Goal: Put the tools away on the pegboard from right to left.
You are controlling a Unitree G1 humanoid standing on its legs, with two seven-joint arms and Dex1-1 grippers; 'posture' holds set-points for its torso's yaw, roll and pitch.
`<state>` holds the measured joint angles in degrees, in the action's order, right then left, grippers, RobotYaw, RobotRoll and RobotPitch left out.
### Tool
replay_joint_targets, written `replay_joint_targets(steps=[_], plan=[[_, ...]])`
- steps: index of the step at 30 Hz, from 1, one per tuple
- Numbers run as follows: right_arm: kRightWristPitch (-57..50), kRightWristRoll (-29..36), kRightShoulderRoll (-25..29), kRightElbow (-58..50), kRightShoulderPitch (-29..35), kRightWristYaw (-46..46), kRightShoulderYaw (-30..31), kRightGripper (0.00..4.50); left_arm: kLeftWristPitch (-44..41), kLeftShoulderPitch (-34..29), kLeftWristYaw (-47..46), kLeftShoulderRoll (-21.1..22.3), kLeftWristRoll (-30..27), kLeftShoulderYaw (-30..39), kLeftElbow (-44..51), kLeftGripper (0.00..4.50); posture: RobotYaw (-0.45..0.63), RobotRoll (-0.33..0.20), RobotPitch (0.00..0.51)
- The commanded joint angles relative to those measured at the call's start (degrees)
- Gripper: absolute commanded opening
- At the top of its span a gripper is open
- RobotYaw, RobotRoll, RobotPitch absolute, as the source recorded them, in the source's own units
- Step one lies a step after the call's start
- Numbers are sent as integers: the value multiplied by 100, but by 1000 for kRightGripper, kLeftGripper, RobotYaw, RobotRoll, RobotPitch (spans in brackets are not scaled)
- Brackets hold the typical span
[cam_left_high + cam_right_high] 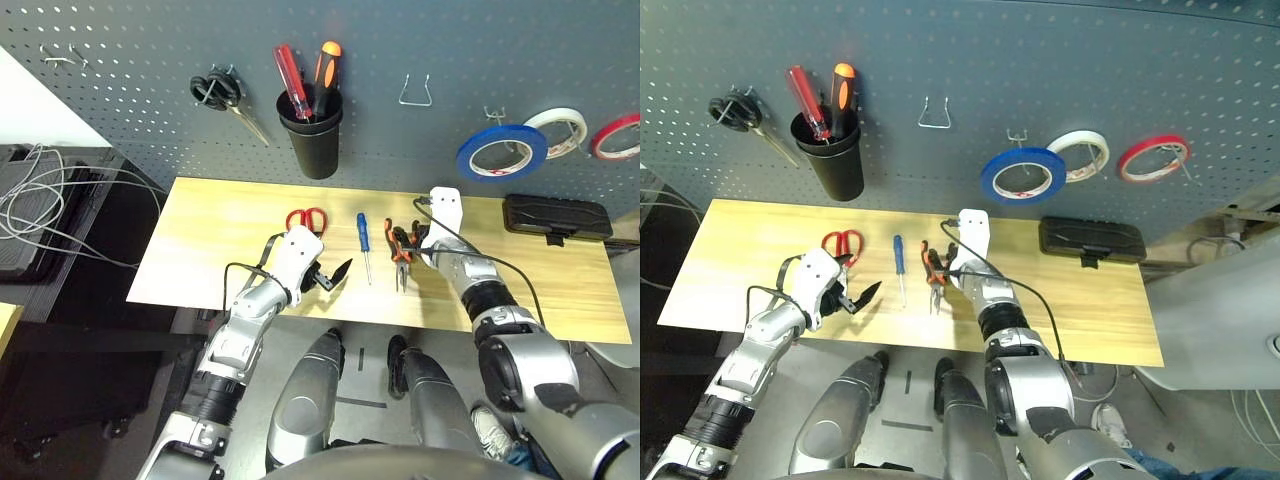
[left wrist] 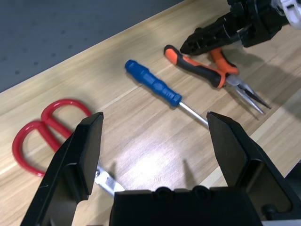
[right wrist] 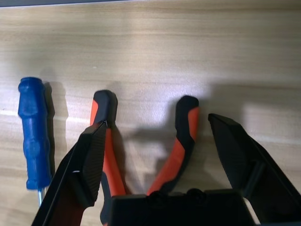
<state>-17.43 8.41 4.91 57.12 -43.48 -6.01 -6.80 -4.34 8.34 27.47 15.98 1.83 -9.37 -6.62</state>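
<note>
Pliers [image 3: 141,155] come next for us, judging by the blue tape ring [image 1: 502,151] already hanging on the pegboard [image 1: 400,50] at about two o'clock in the head view. They lie on the wooden surface [image 1: 220,220] with the orange-and-black handles splayed toward the board and the thin nose pointing back at us.

Our right end effector [image 3: 157,155] hangs low over those handles, its two black fingers spread wide and gripping nothing yet. Our left end effector [image 2: 155,146] is wide open and empty, poised above bare wood between the red-handled scissors [image 2: 47,132] and the blue-handled screwdriver [image 2: 153,87].

We expect the pliers to be stiff and fairly heavy for their size, steel under rubbery sleeves that should give the pads good friction. The pivot is the trouble: squeeze one handle and the other swings, so we judge the safest hold is across both handles together, near the joint where they converge, letting the closing fingers press them shut. A hold far out on the handle ends would leave the heavy nose drooping.

Scissors and screwdriver sit at nine o'clock of the pliers, untouched.
</note>
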Motion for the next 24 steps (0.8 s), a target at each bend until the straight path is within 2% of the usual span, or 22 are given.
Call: replay_joint_targets(steps=[1,8,9,15,19,24], plan=[[-222,35,-36,275,19,236,-169,3196,-79,-120,1,33,-20,7,16,4500,245,0,321],[-568,122,1,139,-12,386,-376,614,33,31,9,5,-33,26,-188,4500,231,0,290],[-625,132,4,22,10,350,-380,371,59,60,5,-1,-38,35,-215,4500,229,0,287],[-1036,54,3,-1304,417,-140,-33,373,389,225,-14,-47,-123,163,-403,4500,204,0,260],[-1281,16,165,-3006,1044,-640,434,373,699,333,-68,-112,-287,349,-472,4500,177,0,237],[-1211,-76,486,-4340,1578,-1013,784,373,937,367,-16,-111,-382,448,-455,4500,158,0,226]])
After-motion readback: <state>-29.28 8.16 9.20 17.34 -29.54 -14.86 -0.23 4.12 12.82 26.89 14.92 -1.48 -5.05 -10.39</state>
